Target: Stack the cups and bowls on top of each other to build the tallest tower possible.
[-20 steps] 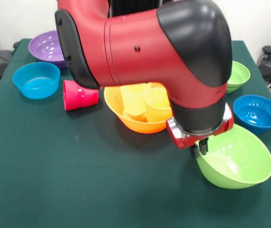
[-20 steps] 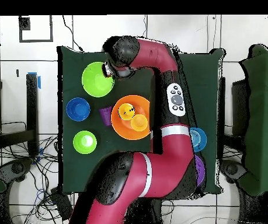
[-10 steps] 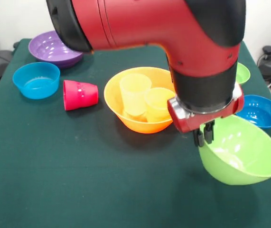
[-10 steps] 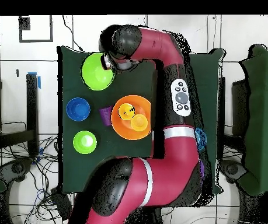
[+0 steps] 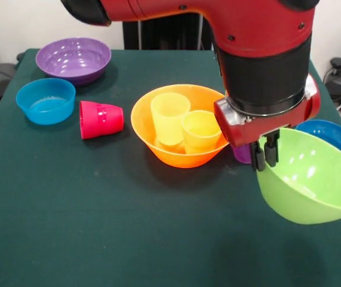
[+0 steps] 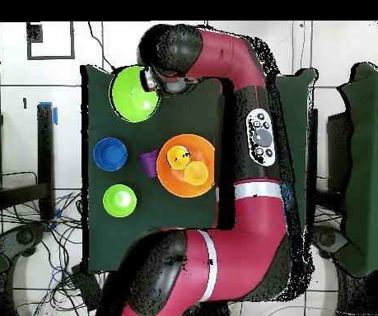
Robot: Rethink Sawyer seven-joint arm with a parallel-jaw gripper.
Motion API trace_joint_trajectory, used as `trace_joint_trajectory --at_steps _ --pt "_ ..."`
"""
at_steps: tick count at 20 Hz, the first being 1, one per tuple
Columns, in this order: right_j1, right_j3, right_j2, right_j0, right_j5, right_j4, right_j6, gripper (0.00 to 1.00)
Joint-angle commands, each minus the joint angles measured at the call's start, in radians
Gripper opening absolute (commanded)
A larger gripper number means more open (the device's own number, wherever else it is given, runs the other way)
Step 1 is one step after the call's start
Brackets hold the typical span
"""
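My gripper (image 5: pixel 264 156) is shut on the left rim of the large lime green bowl (image 5: pixel 313 186), which hangs tilted above the table at the right. In the overhead view the same gripper (image 6: pixel 149 80) and green bowl (image 6: pixel 133 94) are at the upper left. The large orange bowl (image 5: pixel 176 156) (image 6: pixel 168 183) stands mid-table and holds a pale yellow cup (image 5: pixel 170 115) and a yellow-orange cup (image 5: pixel 200 130). A purple cup (image 6: pixel 149 161) lies on its side beside it. A red-pink cup (image 5: pixel 101 119) lies on its side to the left.
A large purple bowl (image 5: pixel 73 58) and a small blue bowl (image 5: pixel 46 100) sit at the far left. Another small blue bowl (image 5: pixel 331 133) shows behind the held bowl. A small lime green bowl (image 6: pixel 119 200) stands near a blue bowl (image 6: pixel 110 154).
The gripper has risen and drawn toward the front-right edge, carrying the large lime green bowl off the table. The other pieces have not moved.
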Motion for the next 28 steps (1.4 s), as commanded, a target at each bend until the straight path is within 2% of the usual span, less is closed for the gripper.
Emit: trace_joint_trajectory --at_steps 1,7,13,19,28 --pt "-0.047 0.194 0.04 -0.037 0.094 0.017 -0.151 0.0" --pt "-0.112 0.378 0.067 -0.089 0.006 0.051 -0.183 0.0" --pt "-0.152 0.492 0.107 -0.137 -0.025 0.051 -0.202 0.0" --pt "-0.218 0.579 0.139 -0.172 -0.034 0.057 -0.175 0.0" --pt "-0.282 0.607 0.192 -0.196 0.015 0.095 -0.12 0.0"
